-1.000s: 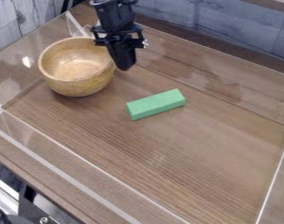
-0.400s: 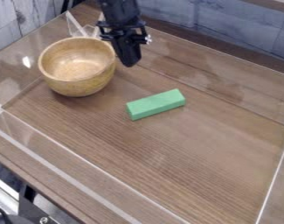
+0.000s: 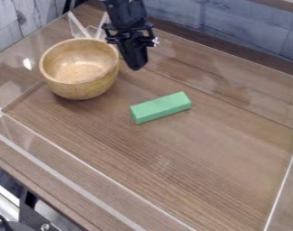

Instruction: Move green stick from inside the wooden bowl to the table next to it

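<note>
- A round wooden bowl sits at the back left of a brown wood-grain worktop edged with low clear plastic walls. The bowl's pale inside shows nothing in it.
- The green stick lies flat on the worktop, to the right of the bowl and a little nearer the viewer, clear of the rim and at a slight diagonal.
- The black hand points steeply down just beside the bowl's right rim, behind the stick. Its jaws are closed together and hold nothing.
- Judged from this layout, the move looks done: the stick is out of the bowl and resting beside it.
- What remains is a clean retreat. A straight lift would suit best, since the hand is close to the bowl's rim and a sideways swing could nudge the bowl.
- Keeping the hand away from the stick avoids pushing it off its spot.
</note>
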### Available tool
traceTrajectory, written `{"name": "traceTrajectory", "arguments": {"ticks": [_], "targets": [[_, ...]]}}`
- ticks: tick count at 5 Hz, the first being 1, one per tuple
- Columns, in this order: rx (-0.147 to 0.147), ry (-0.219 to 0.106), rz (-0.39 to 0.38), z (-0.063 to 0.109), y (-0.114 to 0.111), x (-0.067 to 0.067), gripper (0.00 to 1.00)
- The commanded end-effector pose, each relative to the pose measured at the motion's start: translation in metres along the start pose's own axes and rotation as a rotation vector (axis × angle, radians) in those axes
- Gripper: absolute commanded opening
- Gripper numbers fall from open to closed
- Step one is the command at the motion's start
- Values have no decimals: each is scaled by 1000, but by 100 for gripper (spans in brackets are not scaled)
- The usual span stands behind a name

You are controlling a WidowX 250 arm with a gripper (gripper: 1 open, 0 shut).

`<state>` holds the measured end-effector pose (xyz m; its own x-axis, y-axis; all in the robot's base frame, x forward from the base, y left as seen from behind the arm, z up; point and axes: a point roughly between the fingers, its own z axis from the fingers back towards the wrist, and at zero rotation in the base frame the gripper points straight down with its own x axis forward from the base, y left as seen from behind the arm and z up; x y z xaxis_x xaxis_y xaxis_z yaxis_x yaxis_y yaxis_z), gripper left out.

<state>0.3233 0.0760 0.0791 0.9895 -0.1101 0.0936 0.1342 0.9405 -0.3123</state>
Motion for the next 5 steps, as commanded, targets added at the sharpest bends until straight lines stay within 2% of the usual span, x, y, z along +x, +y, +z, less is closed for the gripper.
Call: {"name": "traceTrajectory", "arguments": {"ticks": [1,2,3,5], "targets": [[12,-34,-48,15,-7,8,0],[0,-41,-44,17,-14,8,100],[-9,-53,-28,24,-16,10,100],[21,-76,-12,42,-10,9,100]]}}
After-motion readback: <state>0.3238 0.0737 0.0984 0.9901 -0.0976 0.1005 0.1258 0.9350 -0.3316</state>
